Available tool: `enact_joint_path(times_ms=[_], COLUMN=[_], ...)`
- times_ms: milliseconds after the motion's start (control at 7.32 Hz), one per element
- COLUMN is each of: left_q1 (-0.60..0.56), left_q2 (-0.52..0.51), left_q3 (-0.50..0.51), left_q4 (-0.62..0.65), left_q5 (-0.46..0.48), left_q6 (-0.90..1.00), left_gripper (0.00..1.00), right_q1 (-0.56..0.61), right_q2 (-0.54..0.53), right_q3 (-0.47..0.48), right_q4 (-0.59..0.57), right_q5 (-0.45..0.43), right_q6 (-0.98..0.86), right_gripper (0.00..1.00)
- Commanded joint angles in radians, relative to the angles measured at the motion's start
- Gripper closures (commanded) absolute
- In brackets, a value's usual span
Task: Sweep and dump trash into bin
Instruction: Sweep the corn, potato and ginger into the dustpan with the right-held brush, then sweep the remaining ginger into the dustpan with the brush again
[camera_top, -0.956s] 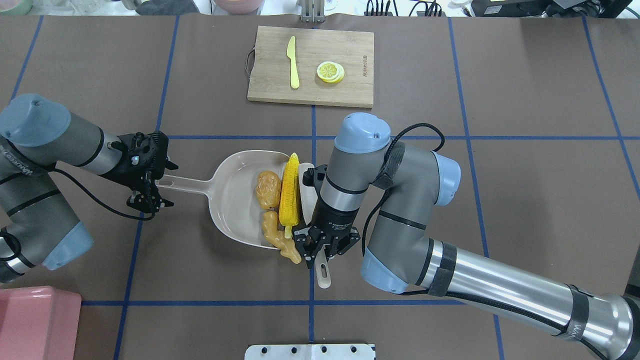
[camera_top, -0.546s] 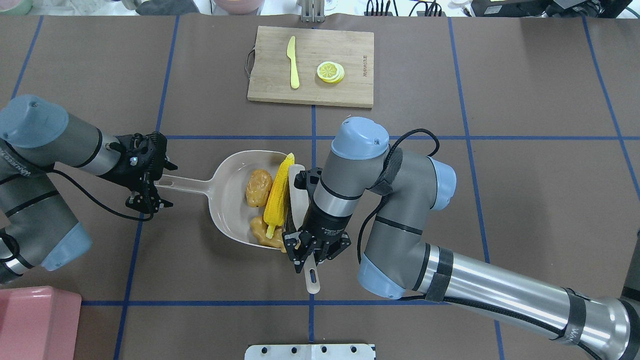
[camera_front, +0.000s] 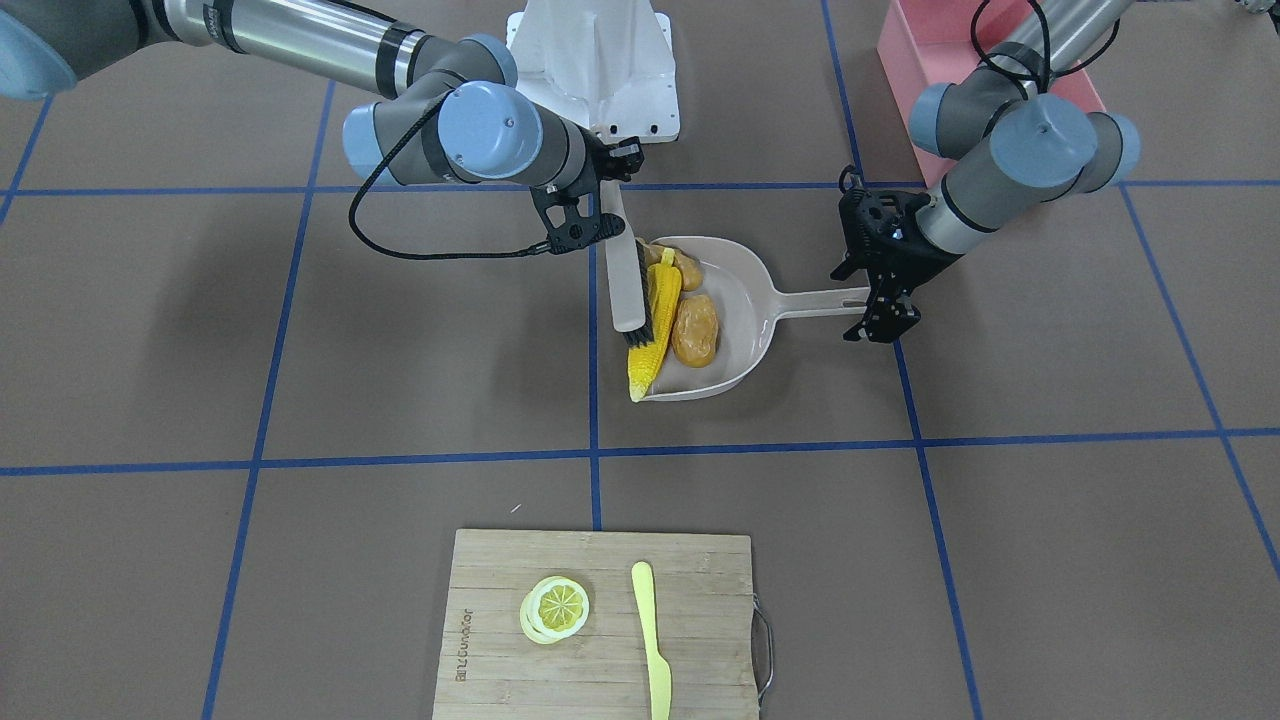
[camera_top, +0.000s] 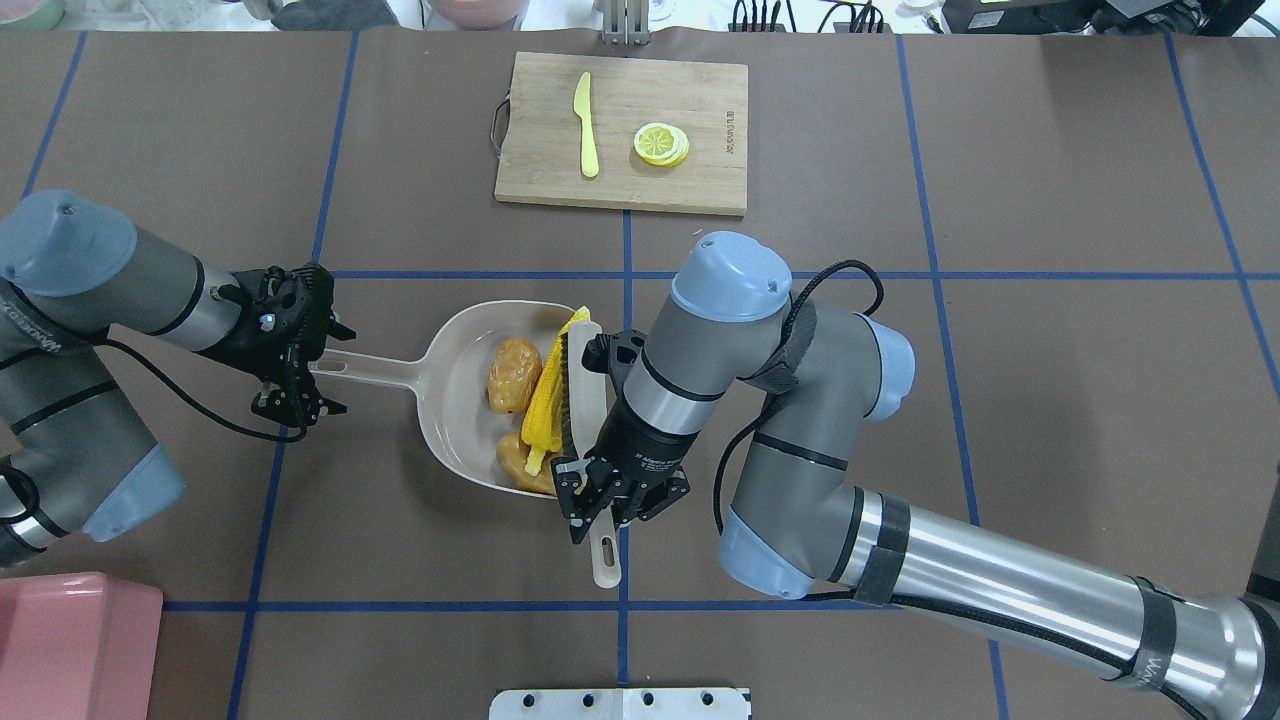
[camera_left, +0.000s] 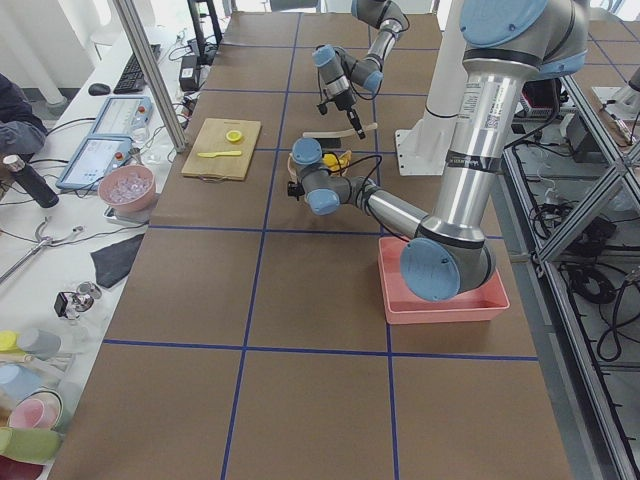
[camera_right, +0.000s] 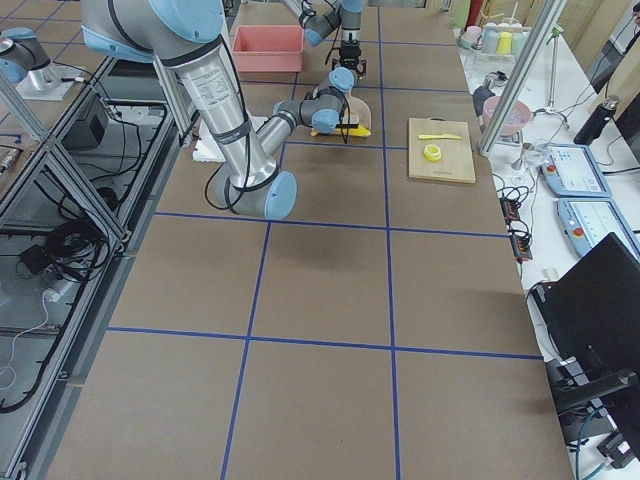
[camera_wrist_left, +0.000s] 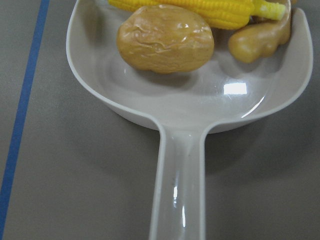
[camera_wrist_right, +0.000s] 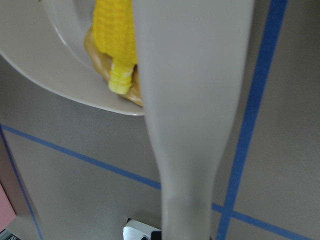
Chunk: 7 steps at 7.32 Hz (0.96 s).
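A glossy beige plastic dustpan (camera_wrist_left: 180, 165), bright with reflected light, holds a toy potato (camera_wrist_left: 165, 38) with a shiny, wrinkled skin, a corn cob (camera_wrist_left: 200, 7) of pebbled yellow plastic and a smooth, lustrous ginger root (camera_wrist_left: 260, 40). The brush (camera_wrist_right: 192, 100) beside them has a smooth, pale plastic back over dark bristles. All rests on a matt brown table covering (camera_top: 1050, 400) crossed by blue tape (camera_top: 1000, 276), with a grained wooden cutting board (camera_top: 700, 180) at the far side and a pink plastic bin (camera_top: 70, 640) near left.
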Motion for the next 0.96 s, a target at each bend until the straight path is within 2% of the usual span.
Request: enact_joint_path(times_ms=[0,273,546,819], left_q1=[0.0,-0.002,-0.002,-0.003], left_q2=[0.0,0.0,0.0,0.0], left_q3=[0.001,0.0,0.001,0.004], left_q4=[-0.001,-0.001,0.001,0.001], left_q5=[0.001,-0.001,-0.001,-0.001], left_q6=[0.0,0.0,0.0,0.0], left_gripper=[0.08,0.08,0.08,0.08], right_q1=[0.022,0.024,0.016,0.003], right_q2=[-0.08,-0.096,-0.064,0.005], right_q3=[0.073,0.054,-0.035,-0.13], right_q4=[-0.051,-0.062,-0.057,-0.022], right_q5=[0.008,-0.011,-0.057,-0.06], right_q6=[0.001,-0.009,-0.068,-0.078], right_gripper=[1.0,1.0,1.0,1.0])
